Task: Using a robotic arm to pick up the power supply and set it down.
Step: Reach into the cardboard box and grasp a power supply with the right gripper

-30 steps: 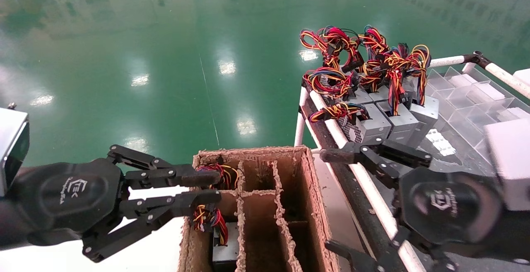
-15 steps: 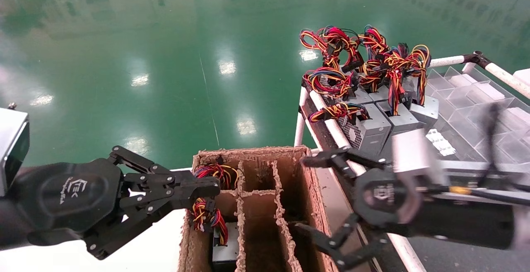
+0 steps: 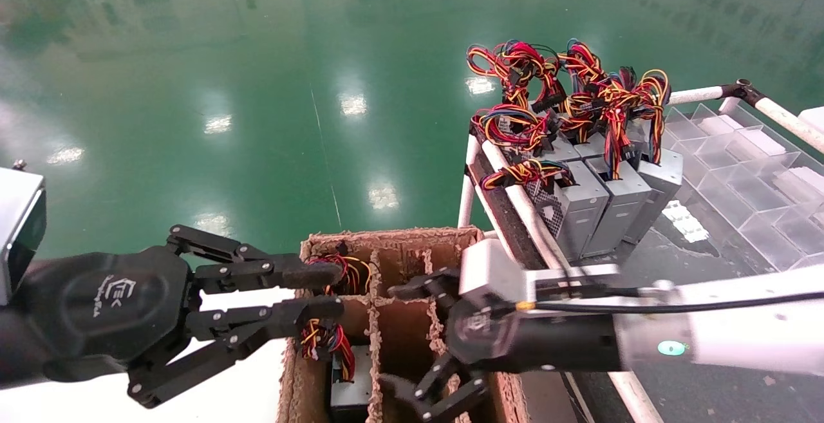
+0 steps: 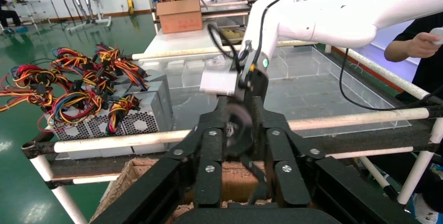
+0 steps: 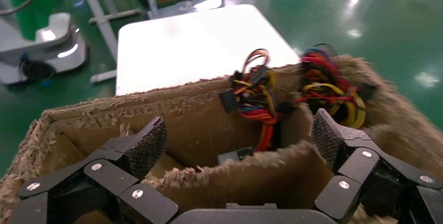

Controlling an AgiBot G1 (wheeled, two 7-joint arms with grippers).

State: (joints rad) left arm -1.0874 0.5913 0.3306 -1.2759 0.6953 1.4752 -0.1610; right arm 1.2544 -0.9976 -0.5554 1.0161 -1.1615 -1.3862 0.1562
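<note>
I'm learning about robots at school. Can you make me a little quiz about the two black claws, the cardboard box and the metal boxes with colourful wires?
1. True or false: the right gripper is holding a power supply.
2. Pick one: the right gripper hovers over A) the green floor, B) the cardboard box, C) the clear trays.
3. Fill in: the left gripper sits at the box's ____ side (the robot's left or right).

Key: 1 false, its open jaws are empty. 2 B. 3 left.
</note>
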